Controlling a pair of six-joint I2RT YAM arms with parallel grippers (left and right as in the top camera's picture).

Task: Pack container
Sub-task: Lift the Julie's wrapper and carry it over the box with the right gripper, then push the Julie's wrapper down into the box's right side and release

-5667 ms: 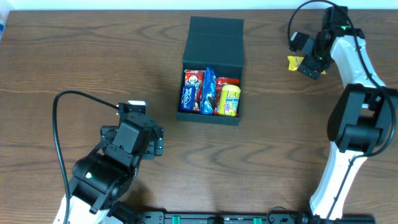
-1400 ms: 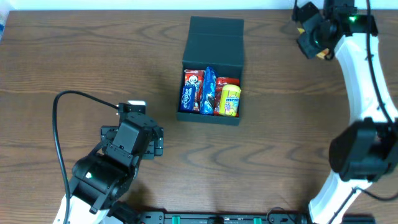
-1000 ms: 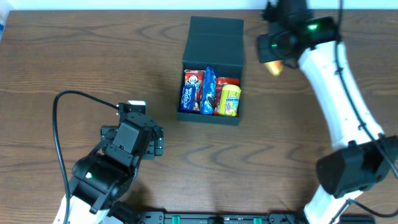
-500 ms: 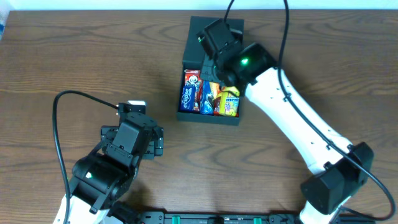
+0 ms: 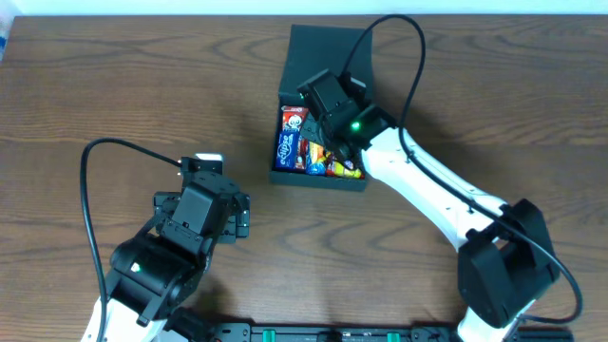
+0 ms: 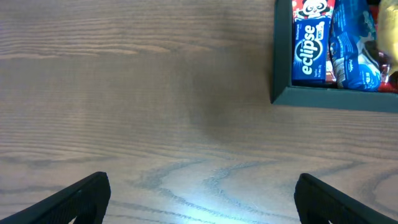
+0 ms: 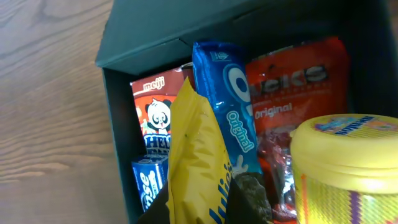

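The dark container (image 5: 319,181) sits at mid-table with its flap lid (image 5: 332,49) open toward the back. It holds several snack packets. My right gripper (image 5: 329,150) reaches down into it, shut on a yellow packet (image 7: 198,149). That packet hangs over a blue Oreo pack (image 7: 231,102), between a panda box (image 7: 157,118) and a red packet (image 7: 293,84). A yellow-lidded tub (image 7: 348,168) fills the right corner. My left gripper (image 6: 205,202) stands open over bare wood, left of the container (image 6: 283,93).
A blue Eclipse pack (image 6: 310,43) lies along the container's left wall. A black cable (image 5: 90,204) loops through the air beside the left arm. The right arm's white links (image 5: 446,199) stretch across the table's right side.
The right arm swung from the back right corner over to the container, carrying the yellow packet, and lowered it among the snacks. The left arm has not moved.
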